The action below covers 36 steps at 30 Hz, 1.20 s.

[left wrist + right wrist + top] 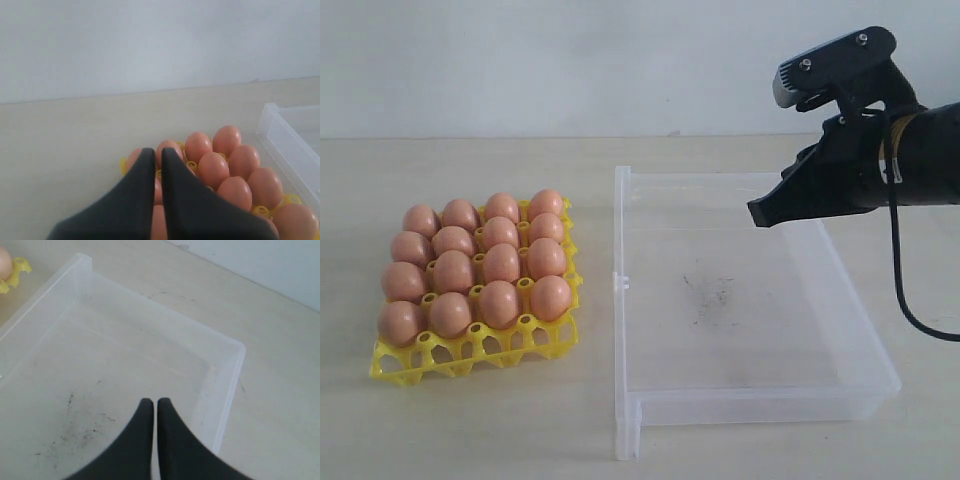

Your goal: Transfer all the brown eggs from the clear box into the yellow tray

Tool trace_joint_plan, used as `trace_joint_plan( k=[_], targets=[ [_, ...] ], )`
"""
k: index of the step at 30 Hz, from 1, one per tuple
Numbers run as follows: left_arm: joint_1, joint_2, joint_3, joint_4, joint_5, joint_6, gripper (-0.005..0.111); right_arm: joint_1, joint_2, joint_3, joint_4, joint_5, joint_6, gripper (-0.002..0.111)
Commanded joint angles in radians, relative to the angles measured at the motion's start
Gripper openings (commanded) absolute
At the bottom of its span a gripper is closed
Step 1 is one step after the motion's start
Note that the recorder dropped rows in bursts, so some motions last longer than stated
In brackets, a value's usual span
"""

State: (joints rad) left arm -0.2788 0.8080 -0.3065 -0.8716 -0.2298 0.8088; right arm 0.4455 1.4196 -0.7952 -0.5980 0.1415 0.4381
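1. No text, label, brand, number or sign can be read in any view.
2. The clear box point(790, 320) has only dark specks on its floor, no lettering.
3. The yellow tray point(470, 352) and the brown eggs point(500, 262) have plain surfaces with no print.
4. The right claw point(758, 212) and the left claw point(154, 151) are plain black with no markings.

Eggs point(501, 263) sit in the tray point(470, 347), left of the box point(770, 405).

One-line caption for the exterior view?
Sixteen brown eggs sit in the yellow tray; the clear box lies empty under the shut right hand.
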Motion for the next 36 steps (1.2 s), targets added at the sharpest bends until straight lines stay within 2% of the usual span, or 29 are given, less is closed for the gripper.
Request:
trace_joint_plan(
  k=[1,4,6,12,17,22,30,36],
  targets=[
    [0.002,-0.005,0.003,0.005,0.007,-0.007,0.004,-0.007,-0.009,0.006,0.000,0.002,0.006,0.000],
    [0.004,-0.014,0.003,0.005,0.007,-0.007,0.004,-0.007,-0.009,0.006,0.000,0.002,0.006,0.000],
    [0.032,-0.045,0.003,0.005,0.020,-0.007,0.004,-0.007,-0.009,0.006,0.000,0.002,0.006,0.000],
    [0.180,-0.236,0.003,-0.006,0.117,-0.069,0.004,-0.007,-0.009,0.006,0.000,0.002,0.006,0.000],
    [0.299,-0.427,0.007,0.184,0.309,-0.011,0.004,-0.007,-0.009,0.006,0.000,0.002,0.006,0.000],
    [0.376,-0.599,0.077,0.156,0.269,0.001,0.004,-0.007,-0.009,0.006,0.000,0.002,0.006,0.000],
    [0.398,-0.759,0.240,0.119,0.230,-0.031,0.004,-0.007,-0.009,0.006,0.000,0.002,0.006,0.000],
    [0.398,-0.766,0.270,0.119,0.230,-0.031,0.004,-0.007,-0.009,0.006,0.000,0.002,0.006,0.000]
  ],
)
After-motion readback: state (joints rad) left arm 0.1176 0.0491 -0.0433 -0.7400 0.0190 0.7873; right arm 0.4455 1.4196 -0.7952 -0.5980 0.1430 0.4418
